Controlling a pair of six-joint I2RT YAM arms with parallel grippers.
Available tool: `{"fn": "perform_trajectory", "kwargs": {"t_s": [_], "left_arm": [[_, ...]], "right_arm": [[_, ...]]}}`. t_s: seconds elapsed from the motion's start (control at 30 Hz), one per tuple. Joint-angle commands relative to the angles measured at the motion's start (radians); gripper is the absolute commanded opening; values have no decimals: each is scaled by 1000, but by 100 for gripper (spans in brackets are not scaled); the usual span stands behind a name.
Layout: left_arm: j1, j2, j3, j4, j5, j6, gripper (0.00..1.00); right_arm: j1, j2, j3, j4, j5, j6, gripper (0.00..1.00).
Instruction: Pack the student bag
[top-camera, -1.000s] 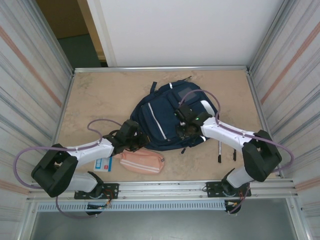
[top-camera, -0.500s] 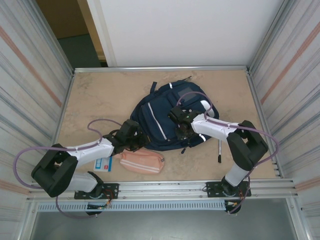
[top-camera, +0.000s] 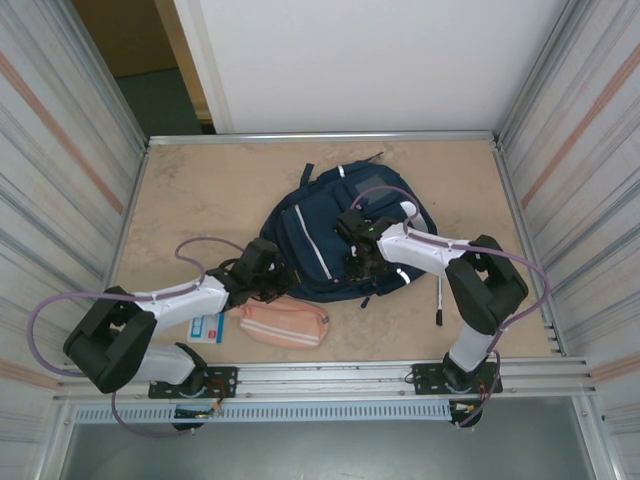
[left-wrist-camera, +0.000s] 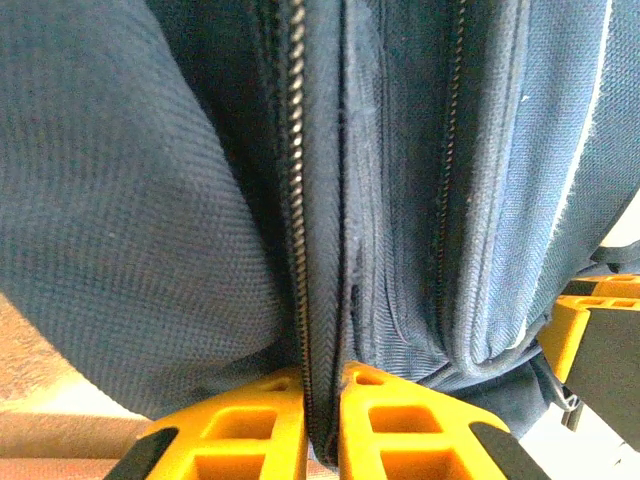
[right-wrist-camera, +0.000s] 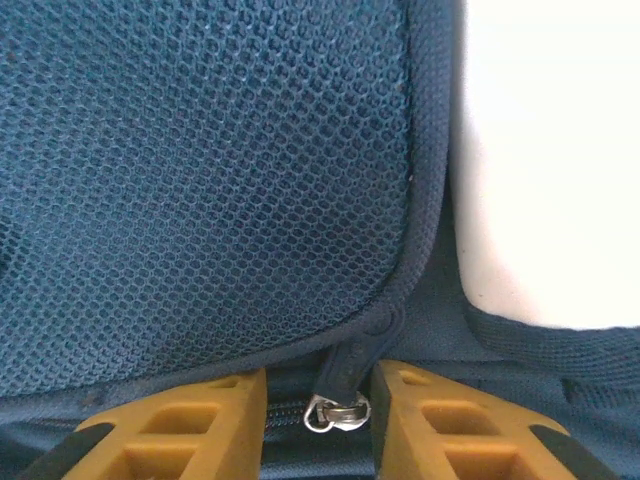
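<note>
The top camera sits above and behind the 2 arm bases (top-camera: 195, 380), looking steeply down on the whole table (top-camera: 200, 190) from far off. The 2 wrist cameras look along their yellow fingers (left-wrist-camera: 240, 440) from very close: left at a zip (left-wrist-camera: 295, 200), right at a mesh panel (right-wrist-camera: 200, 180). All 3 views share the student bag (top-camera: 300, 225).

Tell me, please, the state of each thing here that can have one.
left gripper, shut on the student bag at its zip.
right gripper, open around the zipper pull.
student bag, lying flat on the table; that zip closed.
pink pouch, lying flat beside the bag.
</note>
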Motion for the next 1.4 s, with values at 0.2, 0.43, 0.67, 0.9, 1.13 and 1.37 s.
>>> {"fn": "perform_trajectory", "kwargs": {"t_s": [0.2,0.43,0.67,0.9,1.13,1.37], "left_arm": [[-12,22,20,-12,22,-5,14],[-11,26,21,-14,6,-9,14],[-4,73,82,-17,3,14,16],[78,146,184,-49,61,74,16],[165,255,291,-64,143,123,16],[154,310,321,-57,244,120,19]], "right_arm": [[32,120,53,10,293,-5,19],[-10,32,-1,81,128,-46,5],[-141,-187,-147,281,-299,-161,2],[-150,-295,-213,361,-389,-246,1],[-141,-318,-264,432,-400,-259,1],[-124,-296,-193,324,-106,-140,16]]}}
